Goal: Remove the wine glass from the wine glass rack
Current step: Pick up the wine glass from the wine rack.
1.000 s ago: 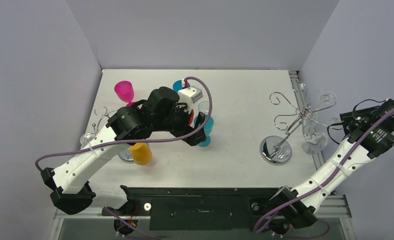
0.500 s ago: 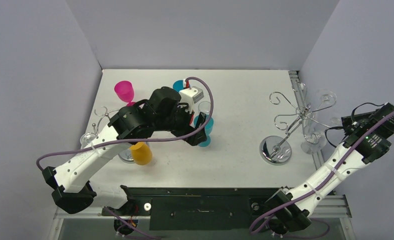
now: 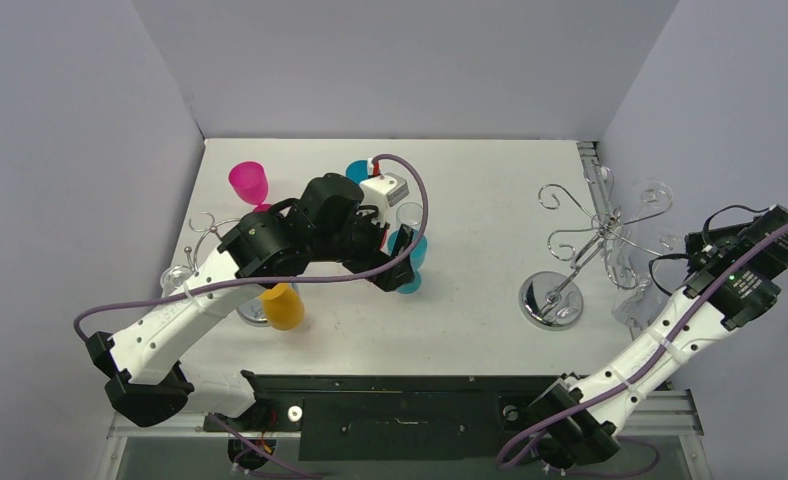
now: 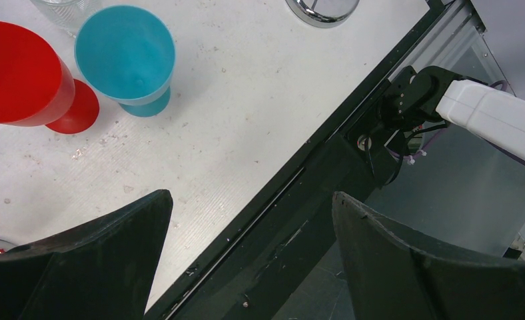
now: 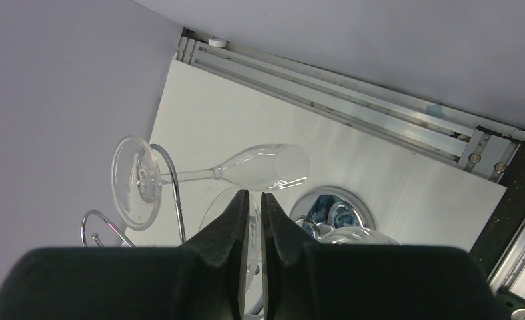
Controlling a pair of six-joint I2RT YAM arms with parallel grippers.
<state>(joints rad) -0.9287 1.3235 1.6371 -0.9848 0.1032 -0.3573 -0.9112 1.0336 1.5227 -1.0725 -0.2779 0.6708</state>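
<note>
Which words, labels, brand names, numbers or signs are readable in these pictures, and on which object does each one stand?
None: no text can be read in any view.
The turquoise plastic cup, the red plastic cup, the clear wine glass and the chrome wire wine glass rack bear no print.

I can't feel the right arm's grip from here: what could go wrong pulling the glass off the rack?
The jaws of the right gripper seem to pinch only a thin edge of the wine glass; it could slip and break.
A second glass hangs close by on the same rack; a sideways pull might knock it loose.
The wine glass is near the table edge; a drop may go off it.
</note>
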